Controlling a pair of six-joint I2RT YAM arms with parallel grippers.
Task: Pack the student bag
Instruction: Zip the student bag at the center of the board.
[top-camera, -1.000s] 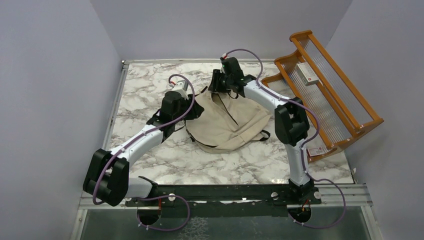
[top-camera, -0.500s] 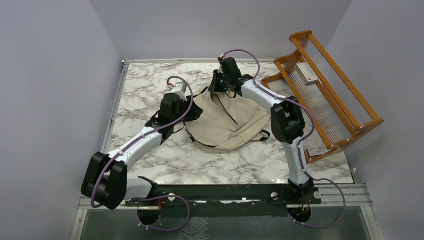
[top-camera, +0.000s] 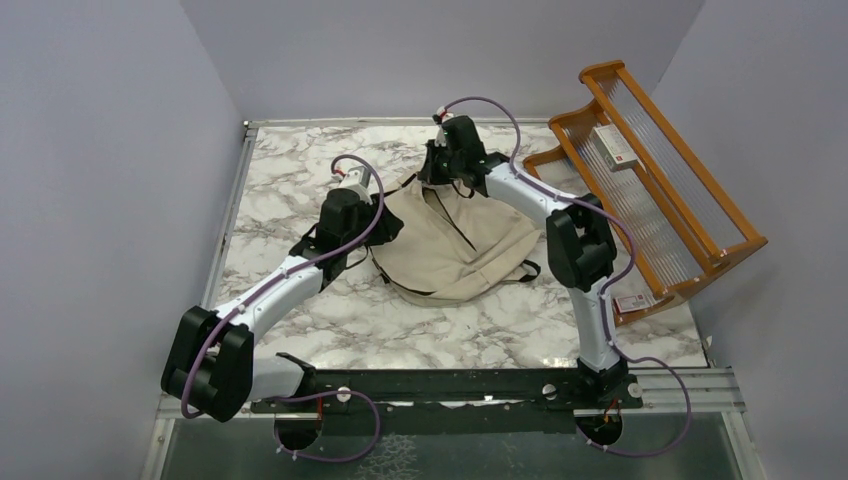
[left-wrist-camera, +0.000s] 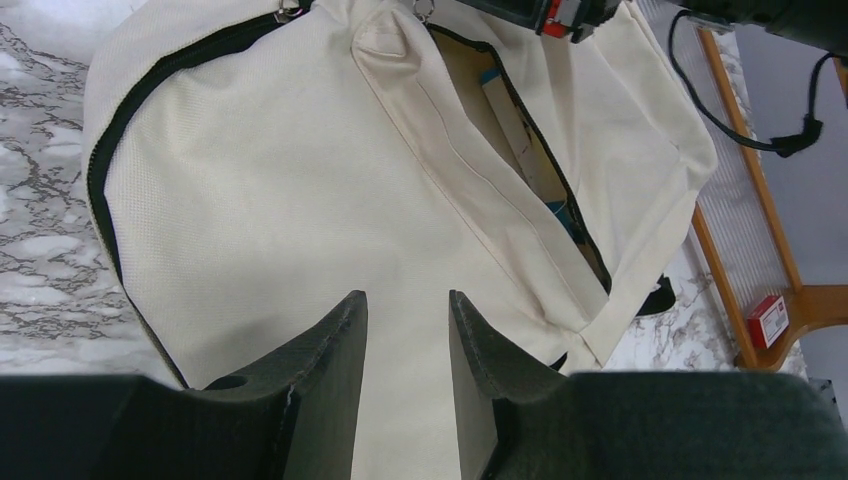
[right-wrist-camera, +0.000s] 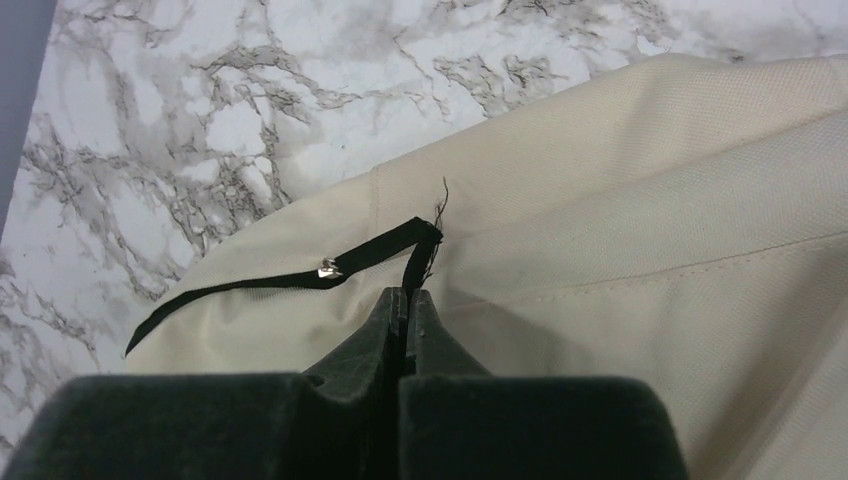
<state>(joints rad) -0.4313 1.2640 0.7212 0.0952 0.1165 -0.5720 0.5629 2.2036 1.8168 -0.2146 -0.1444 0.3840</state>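
The white grey-veined marble table (top-camera: 300, 190) carries everything. Near its middle lies the large cream fabric student bag (top-camera: 450, 250), flat, its black straps trailing toward the near right. Its main zip is open, and a flat blue-edged box (left-wrist-camera: 505, 115) shows inside the gap.

At the table's right edge an orange-brown wooden rack with ribbed clear panels (top-camera: 745, 240) leans outward.

The left arm reaches to the bag's left side. The left gripper (left-wrist-camera: 406, 296) has its fingers partly spread, with smooth cream cloth filling the gap between them. From the wrist view I cannot tell whether the cloth is clamped or merely lies beneath.

The right arm stretches over to the bag's far edge. The right gripper (right-wrist-camera: 406, 297) is pressed fully together right at the bag's rim, pinching the thin frayed black zipper cord (right-wrist-camera: 420, 255). That cord runs up from the fingertips to the end of the black zip line, where a small silver slider (right-wrist-camera: 327, 268) sits.

A small white-and-red carton (top-camera: 617, 148) rests on the rack's upper shelf. A smaller red box (top-camera: 630, 302) lies at the rack's near foot.
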